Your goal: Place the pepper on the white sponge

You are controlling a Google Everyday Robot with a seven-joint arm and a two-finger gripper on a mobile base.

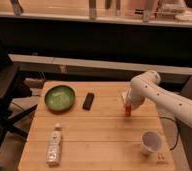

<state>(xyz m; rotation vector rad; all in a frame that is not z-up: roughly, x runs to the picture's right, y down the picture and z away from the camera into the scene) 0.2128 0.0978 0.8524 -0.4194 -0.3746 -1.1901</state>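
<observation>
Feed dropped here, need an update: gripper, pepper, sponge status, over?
Gripper shut on small orange-red pepper, low over right half of wooden table. Flat white sponge mostly hidden right behind gripper. Black bar, green bowl off left, nothing in the way.

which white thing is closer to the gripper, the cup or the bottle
The white cup, front right: the gripper, shut on the pepper, is over the table's right half; the white bottle lies front left.

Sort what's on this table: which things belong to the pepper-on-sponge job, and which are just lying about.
Job in hand: pepper, held in the shut claw; white sponge, just behind the claw and partly hidden.
Lying about: green bowl, black object, white bottle, white cup.
</observation>
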